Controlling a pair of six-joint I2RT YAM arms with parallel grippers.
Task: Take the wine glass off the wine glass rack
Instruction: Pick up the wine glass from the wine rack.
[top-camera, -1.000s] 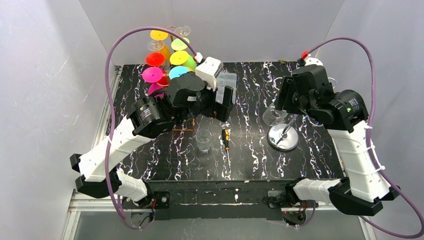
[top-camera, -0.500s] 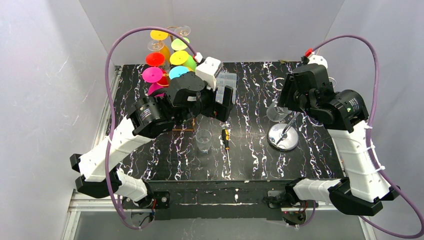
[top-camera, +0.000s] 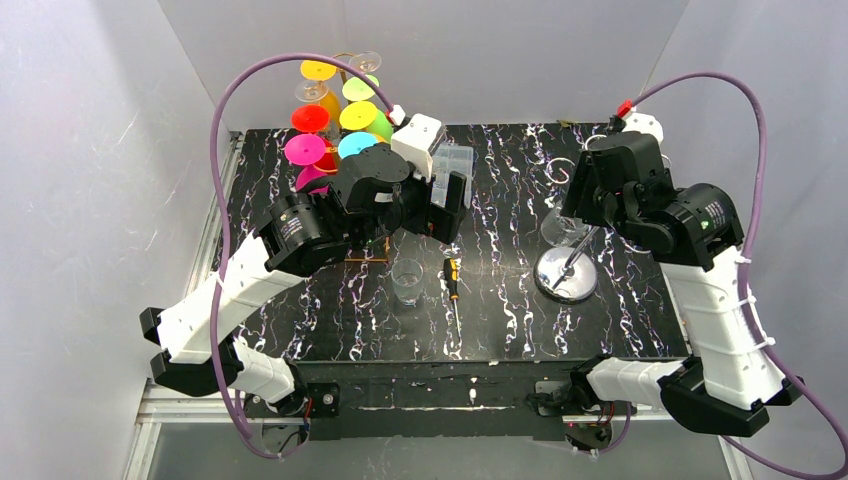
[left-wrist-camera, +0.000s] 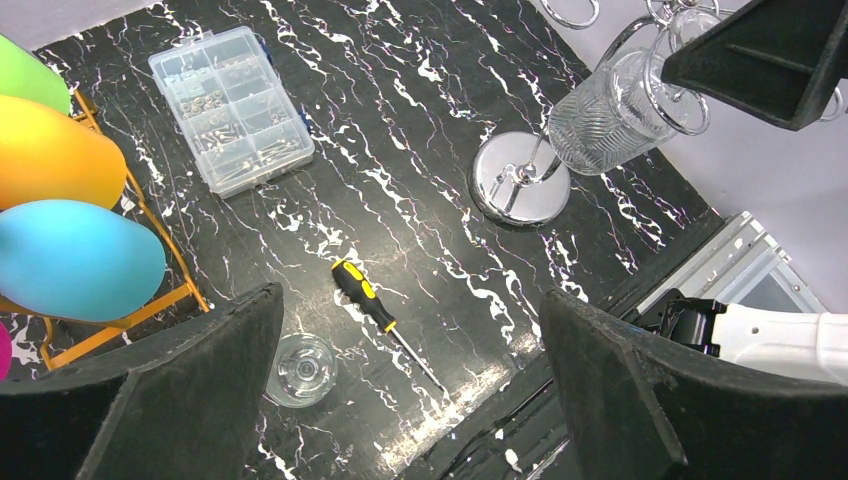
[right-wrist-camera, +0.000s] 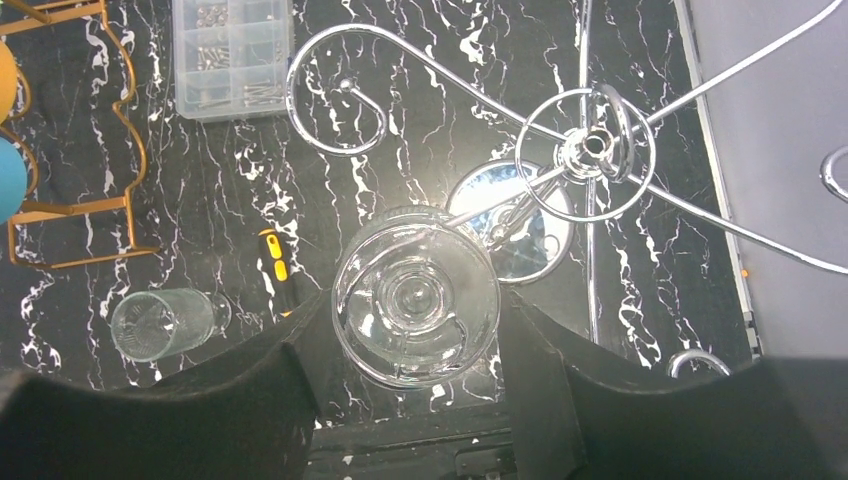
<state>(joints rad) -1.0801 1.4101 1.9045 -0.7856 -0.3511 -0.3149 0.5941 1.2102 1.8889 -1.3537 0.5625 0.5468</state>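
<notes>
A clear ribbed wine glass (right-wrist-camera: 415, 295) sits between the fingers of my right gripper (right-wrist-camera: 415, 345), and both fingers press its bowl. From the left wrist view the wine glass (left-wrist-camera: 610, 110) hangs tilted, its foot end up among the chrome hooks. The wine glass rack is a chrome stand with a round mirrored base (top-camera: 566, 275), a central hub (right-wrist-camera: 588, 145) and curled wire arms. My right gripper (top-camera: 580, 205) is above that base. Over the table's middle my left gripper (top-camera: 445, 205) stands wide open and holds nothing.
A small clear tumbler (top-camera: 407, 280) and a yellow-and-black screwdriver (top-camera: 452, 280) lie near the table's middle. At the back stands a clear plastic parts box (top-camera: 452, 160). Coloured glasses on an orange wire rack (top-camera: 335, 125) fill the back left corner.
My right gripper has shifted to the right and slightly back, carrying the wine glass with it. The left arm has not moved.
</notes>
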